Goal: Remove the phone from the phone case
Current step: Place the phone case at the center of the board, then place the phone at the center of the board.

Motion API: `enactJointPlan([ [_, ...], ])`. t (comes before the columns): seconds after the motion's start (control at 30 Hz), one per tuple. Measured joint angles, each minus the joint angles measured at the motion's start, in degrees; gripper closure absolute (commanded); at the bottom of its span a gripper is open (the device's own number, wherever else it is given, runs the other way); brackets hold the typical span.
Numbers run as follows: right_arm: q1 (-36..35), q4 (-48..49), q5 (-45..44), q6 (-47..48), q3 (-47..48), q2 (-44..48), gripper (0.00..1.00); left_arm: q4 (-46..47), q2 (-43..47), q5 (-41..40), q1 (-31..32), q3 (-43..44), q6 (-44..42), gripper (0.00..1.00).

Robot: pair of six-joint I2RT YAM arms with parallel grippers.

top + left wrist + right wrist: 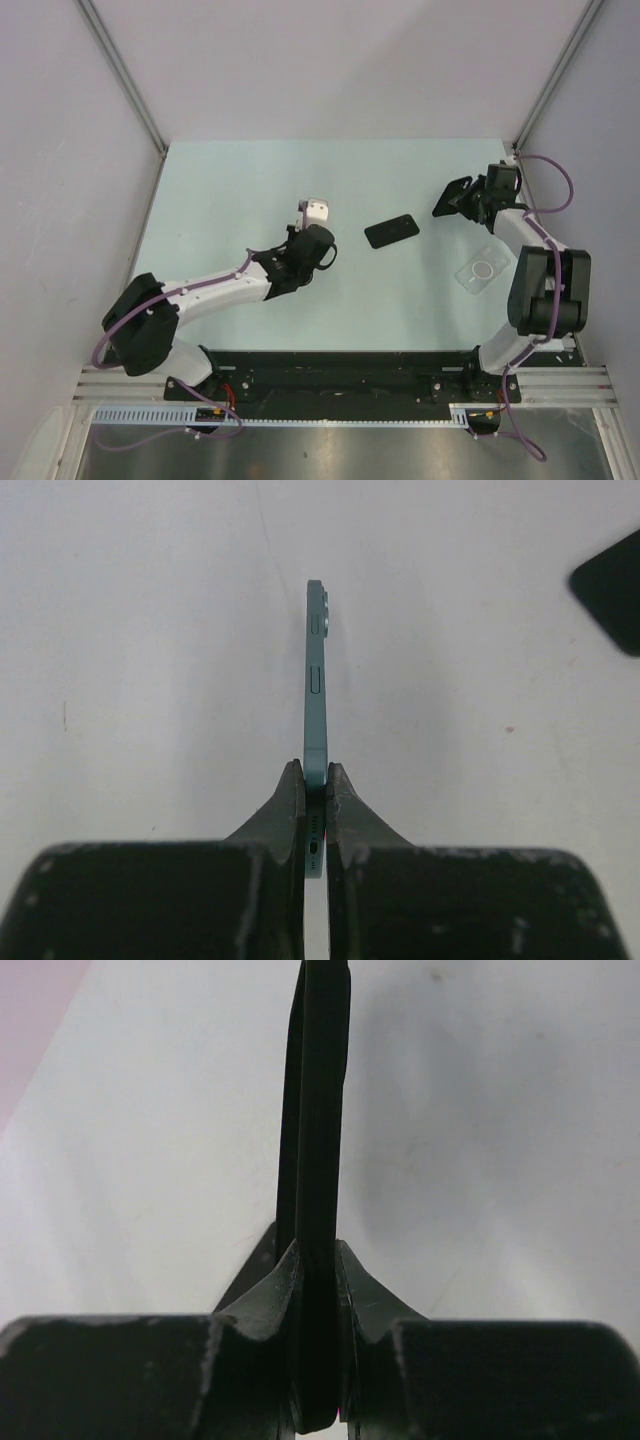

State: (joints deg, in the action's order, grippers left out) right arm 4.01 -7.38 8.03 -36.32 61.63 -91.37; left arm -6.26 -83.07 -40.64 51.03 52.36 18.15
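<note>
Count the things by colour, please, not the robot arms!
Black: 2, a flat black rectangle lying loose and a thin black case pinched edge-on.
Teal: 1, a slim teal phone.
Clear: 1, a see-through plastic phone case.
Total: 4.

- left gripper [316, 785] sits roughly mid-worktop [400, 310], a bit left of centre, with the phone [316, 670] pinched by one end between its fingers. The rest of the phone sticks out past the tips, edge-on to the wrist cam
- right gripper [318, 1260] is way over at the right, toward the back, clamped on the phone case [320, 1090], which pokes out toward the middle
- a flat slab [391, 231] lies on the worktop between the two grippers, right of the phone, left and in front of the phone case, touching neither
- a ring-marked case [483, 270] lies flat further right and nearer the front, just beside the right arm, well apart from the slab
</note>
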Motion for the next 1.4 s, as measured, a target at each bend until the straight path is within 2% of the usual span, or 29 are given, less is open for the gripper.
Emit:
enactJointPlan([
  [0.03, 1.0, 1.1, 0.1, -0.2, 0.0, -2.3, 1.00, -1.6, -0.6, -1.0, 0.4, 0.0, 0.1, 1.00],
  [0.1, 2.2, 2.0, 0.0, -0.8, 0.5, -6.8, 0.91, -4.2, -2.0, -2.1, 1.2, 0.2, 0.6, 1.00],
  [0.13, 2.5, 1.6, 0.1, -1.2, 1.4, -9.4, 0.83, -5.9, -3.2, -2.6, 1.8, 0.7, 1.0, 1.00],
  [0.17, 2.6, 0.2, 0.2, -1.3, 3.2, -12.0, 0.62, -7.3, -4.4, -3.2, 2.6, 1.2, 1.5, 1.00],
  [0.27, 2.9, -4.2, 0.6, -1.5, 11.6, -19.2, 0.28, -10.9, -7.5, -5.0, 4.6, 3.4, 4.0, 1.00],
  [0.37, 2.9, -6.9, 0.0, -1.6, 17.4, -22.3, 0.17, -14.4, -10.3, -5.7, 5.4, 6.2, 6.8, 1.00],
  [0.47, 2.8, -10.1, -2.4, -1.5, 19.0, -21.9, 0.14, -16.0, -12.9, -4.0, 5.5, 7.9, 8.4, 0.97],
  [0.57, 2.9, -13.4, -5.2, -1.4, 19.1, -21.3, 0.12, -16.6, -13.9, -0.5, 5.4, 7.7, 8.9, 0.82],
  [0.6, 2.9, -14.6, -6.4, -1.4, 19.1, -20.8, 0.12, -16.3, -14.0, 1.3, 5.3, 7.3, 9.1, 0.73],
  [0.67, 2.9, -16.4, -8.3, -1.3, 18.6, -19.1, 0.12, -15.9, -14.0, 5.9, 5.3, 6.2, 9.5, 0.65],
  [0.7, 2.9, -17.0, -9.0, -1.2, 18.3, -18.1, 0.12, -15.6, -14.0, 7.9, 5.4, 5.6, 9.4, 0.57],
  [0.77, 3.0, -17.7, -10.3, -1.1, 17.1, -14.7, 0.12, -14.8, -13.9, 11.9, 5.4, 4.2, 9.4, 0.48],
  [0.8, 2.9, -18.2, -11.0, -1.0, 16.3, -12.6, 0.12, -14.2, -13.7, 14.1, 5.5, 3.5, 9.4, 0.38],
  [0.9, 2.3, -19.7, -13.9, -0.4, 15.2, -5.9, 0.11, -13.3, -12.6, 19.6, 5.5, 1.4, 9.9, 0.27],
  [1.0, 1.0, -21.1, -17.3, 0.3, 14.8, -0.3, 0.06, -13.0, -10.5, 23.8, 5.5, -0.6, 10.0, 0.21],
  [1.1, -0.8, -22.2, -20.8, 0.3, 12.3, 5.0, 0.05, -12.8, -6.3, 27.5, 5.5, -3.0, 10.4, 0.19],
  [1.27, -4.6, -23.9, -24.6, 0.3, 3.4, 14.2, 0.05, -13.0, 5.1, 31.8, 5.6, -6.6, 10.4, 0.17],
  [1.4, -8.5, -25.3, -26.6, 0.1, -2.6, 20.3, 0.05, -12.9, 13.8, 32.4, 5.6, -8.8, 10.5, 0.12],
])
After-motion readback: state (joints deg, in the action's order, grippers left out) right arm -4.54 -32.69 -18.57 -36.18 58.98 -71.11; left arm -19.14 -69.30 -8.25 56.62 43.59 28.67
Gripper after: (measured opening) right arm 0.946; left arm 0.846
